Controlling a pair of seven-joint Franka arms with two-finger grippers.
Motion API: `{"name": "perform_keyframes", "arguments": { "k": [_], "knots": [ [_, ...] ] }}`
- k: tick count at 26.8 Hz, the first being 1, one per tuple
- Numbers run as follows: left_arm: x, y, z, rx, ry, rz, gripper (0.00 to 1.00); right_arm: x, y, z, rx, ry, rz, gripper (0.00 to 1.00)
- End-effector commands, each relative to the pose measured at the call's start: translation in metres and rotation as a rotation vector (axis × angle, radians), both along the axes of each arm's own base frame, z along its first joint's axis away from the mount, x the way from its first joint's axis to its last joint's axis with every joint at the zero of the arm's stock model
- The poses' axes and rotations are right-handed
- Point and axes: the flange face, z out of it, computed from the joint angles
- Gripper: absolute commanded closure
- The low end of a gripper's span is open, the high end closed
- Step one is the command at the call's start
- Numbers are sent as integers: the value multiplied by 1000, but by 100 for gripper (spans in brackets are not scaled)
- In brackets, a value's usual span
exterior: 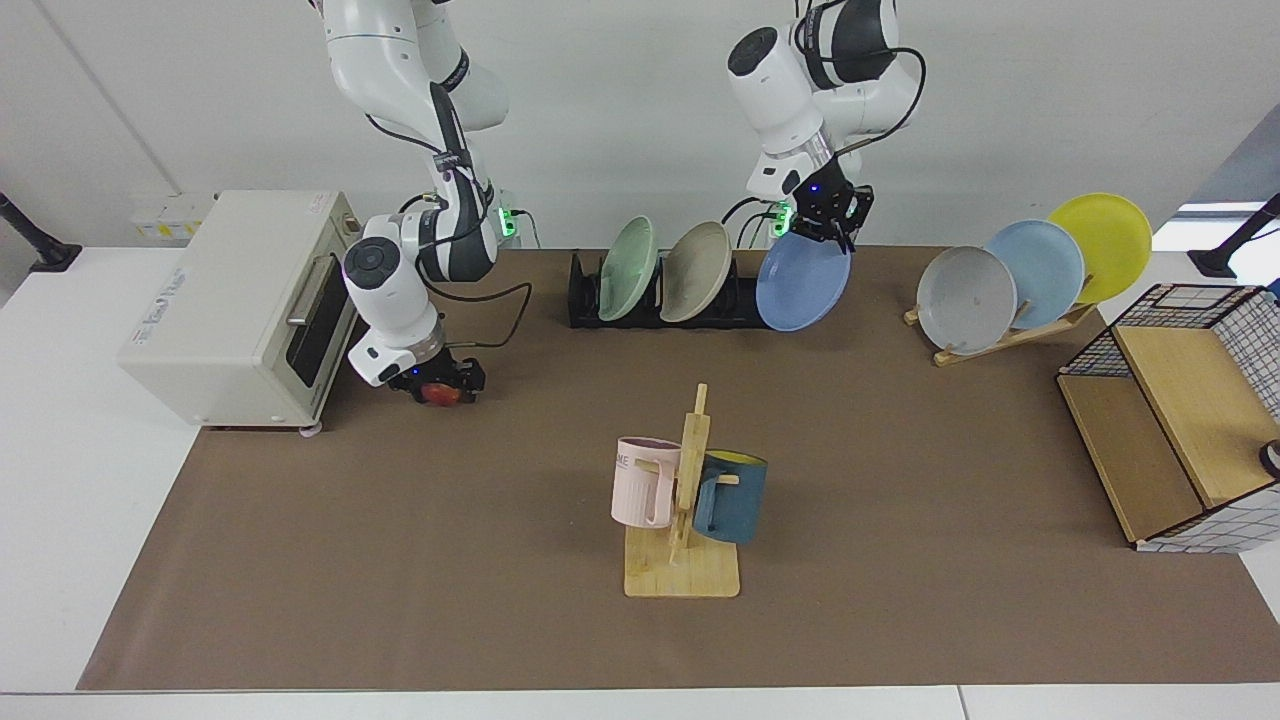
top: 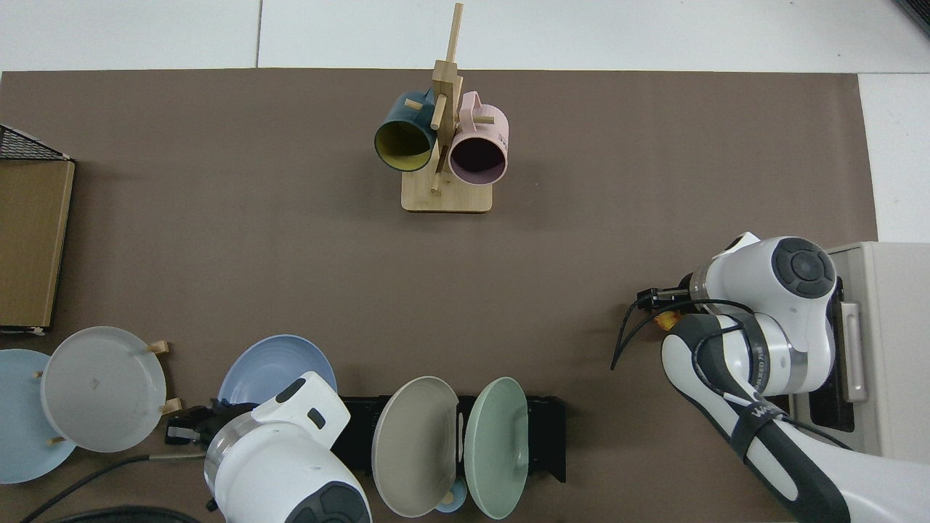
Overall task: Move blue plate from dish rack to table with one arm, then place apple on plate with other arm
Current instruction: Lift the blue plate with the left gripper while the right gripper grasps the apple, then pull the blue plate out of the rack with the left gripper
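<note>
Covering the large white table (exterior: 60,480) is a brown mat, on which nothing is yet being set down. Beside the low black slotted dish rack (exterior: 585,300), the round periwinkle-blue plate (exterior: 802,281) is being held clear by its upper rim in the left gripper (exterior: 822,222), so the lift is judged done and the lowering outstanding. The small red apple (exterior: 437,393) is just about to be clasped low on the mat by the right gripper (exterior: 437,382).
</note>
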Motion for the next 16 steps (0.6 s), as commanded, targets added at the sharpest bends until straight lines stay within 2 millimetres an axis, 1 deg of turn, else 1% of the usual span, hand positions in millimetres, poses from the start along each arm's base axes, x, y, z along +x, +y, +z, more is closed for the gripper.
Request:
{"name": "perform_keyframes", "arguments": {
  "k": [1,2,6,9,11,12,13,15,16],
  "knots": [
    [13,-3,52,59,-25,39,100,-9,-3,3,-2,38,20,87],
    [19,-2,64,54,-30,50,100,-9,-3,4,-1,41,22,91],
    [56,16,95,-8,-33,100,100,-5,-2,11,0,28,26,92],
    [90,34,107,-100,-33,157,100,0,-1,18,1,15,27,92],
    [115,41,106,-187,-26,218,100,8,-1,30,2,11,23,92],
    [126,42,100,-225,-17,245,100,12,-2,36,2,17,23,93],
    [134,46,96,-258,-11,268,100,16,-1,44,3,18,27,94],
    [149,61,88,-343,15,324,100,25,-2,61,4,28,27,96],
    [153,65,86,-386,20,337,100,29,-2,68,2,35,30,97]
  ]
}}
